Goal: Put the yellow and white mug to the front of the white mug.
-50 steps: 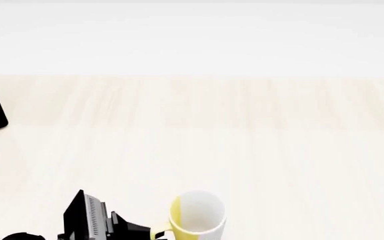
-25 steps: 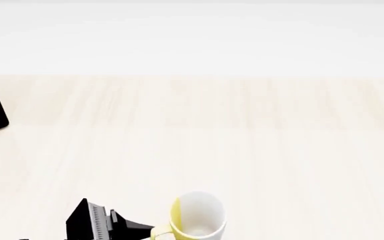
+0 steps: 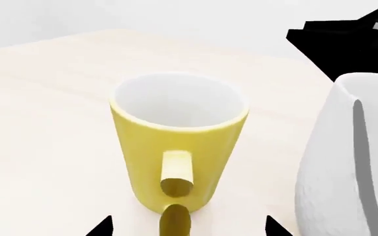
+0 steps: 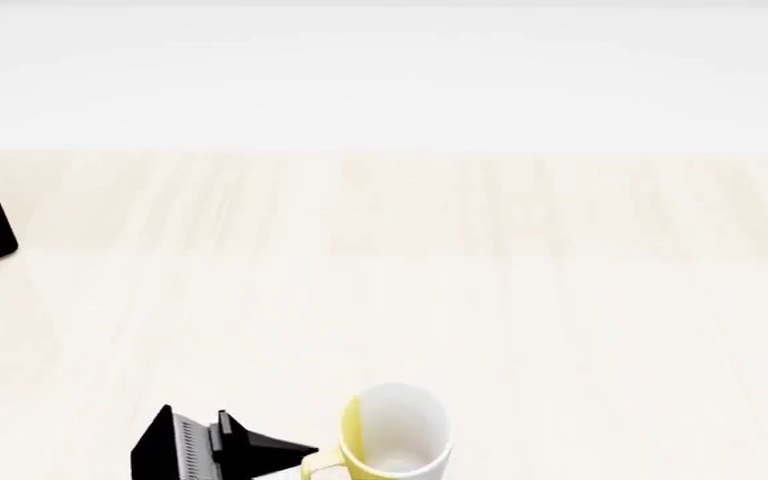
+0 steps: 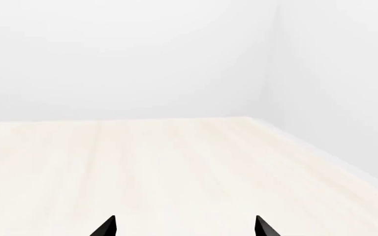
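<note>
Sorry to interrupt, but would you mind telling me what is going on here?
The left gripper is open and lined up with the handle of the yellow and white mug, which stands upright on the table. The handle sits between the fingertips, no longer gripped. The white mug stands close beside it. The right gripper is open over bare table, holding nothing.

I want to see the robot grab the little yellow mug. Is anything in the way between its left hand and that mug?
No, nothing visible is in the way. In the left wrist view the yellow and white mug stands upright with its yellow handle pointing straight at the open left gripper. The white mug stands off to the side, not between them.
</note>
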You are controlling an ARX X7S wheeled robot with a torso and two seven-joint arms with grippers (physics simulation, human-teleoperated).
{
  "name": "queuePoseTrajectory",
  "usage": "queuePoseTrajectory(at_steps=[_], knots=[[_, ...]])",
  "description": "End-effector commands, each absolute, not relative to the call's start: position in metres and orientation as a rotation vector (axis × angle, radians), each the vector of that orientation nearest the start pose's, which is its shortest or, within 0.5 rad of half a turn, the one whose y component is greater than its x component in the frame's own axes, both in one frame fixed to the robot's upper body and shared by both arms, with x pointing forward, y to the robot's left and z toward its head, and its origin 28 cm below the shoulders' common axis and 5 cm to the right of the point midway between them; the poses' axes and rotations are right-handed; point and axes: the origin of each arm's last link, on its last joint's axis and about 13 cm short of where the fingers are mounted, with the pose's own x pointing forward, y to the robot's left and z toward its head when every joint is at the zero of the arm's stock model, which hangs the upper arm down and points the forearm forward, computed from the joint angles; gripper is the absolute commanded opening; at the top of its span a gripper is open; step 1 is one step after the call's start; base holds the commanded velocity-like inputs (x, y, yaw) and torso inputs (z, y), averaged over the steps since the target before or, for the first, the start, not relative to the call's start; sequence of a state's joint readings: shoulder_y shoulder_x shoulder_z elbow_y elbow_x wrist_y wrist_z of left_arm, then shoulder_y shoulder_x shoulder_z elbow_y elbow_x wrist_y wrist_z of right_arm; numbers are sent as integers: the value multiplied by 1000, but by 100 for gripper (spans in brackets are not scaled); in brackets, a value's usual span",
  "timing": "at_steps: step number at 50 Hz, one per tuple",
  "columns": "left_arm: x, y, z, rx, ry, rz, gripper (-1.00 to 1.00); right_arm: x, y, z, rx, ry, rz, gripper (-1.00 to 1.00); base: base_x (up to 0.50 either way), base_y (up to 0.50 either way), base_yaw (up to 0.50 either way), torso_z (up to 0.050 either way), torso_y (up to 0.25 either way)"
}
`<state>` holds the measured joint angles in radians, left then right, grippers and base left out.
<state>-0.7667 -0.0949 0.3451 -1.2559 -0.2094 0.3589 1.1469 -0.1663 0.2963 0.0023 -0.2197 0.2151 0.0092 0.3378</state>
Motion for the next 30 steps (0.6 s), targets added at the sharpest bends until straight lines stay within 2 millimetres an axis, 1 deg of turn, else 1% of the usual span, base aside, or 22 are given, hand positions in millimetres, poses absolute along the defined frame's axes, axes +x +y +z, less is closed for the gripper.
queuePoseTrajectory(at_steps=[1, 5, 7, 18, 23, 26, 30], knots=[[339, 234, 7, -61, 162, -1254, 100, 176, -156, 35, -70, -50, -276, 100, 0, 0, 0, 0, 0], [339, 236, 12, -84, 135, -1261, 100, 176, -156, 35, -70, -50, -275, 100, 0, 0, 0, 0, 0], [339, 237, 15, -142, 116, -1273, 100, 176, -156, 35, -70, -49, -275, 100, 0, 0, 0, 0, 0], [334, 243, 27, -232, 42, -1299, 100, 176, -156, 35, -70, -48, -274, 100, 0, 0, 0, 0, 0], [330, 247, 39, -323, -22, -1314, 100, 176, -156, 35, -71, -48, -272, 100, 0, 0, 0, 0, 0], [323, 251, 49, -371, -88, -1328, 100, 176, -156, 35, -71, -48, -273, 100, 0, 0, 0, 0, 0], [318, 256, 57, -380, -124, -1318, 100, 176, -156, 35, -70, -49, -274, 100, 0, 0, 0, 0, 0]])
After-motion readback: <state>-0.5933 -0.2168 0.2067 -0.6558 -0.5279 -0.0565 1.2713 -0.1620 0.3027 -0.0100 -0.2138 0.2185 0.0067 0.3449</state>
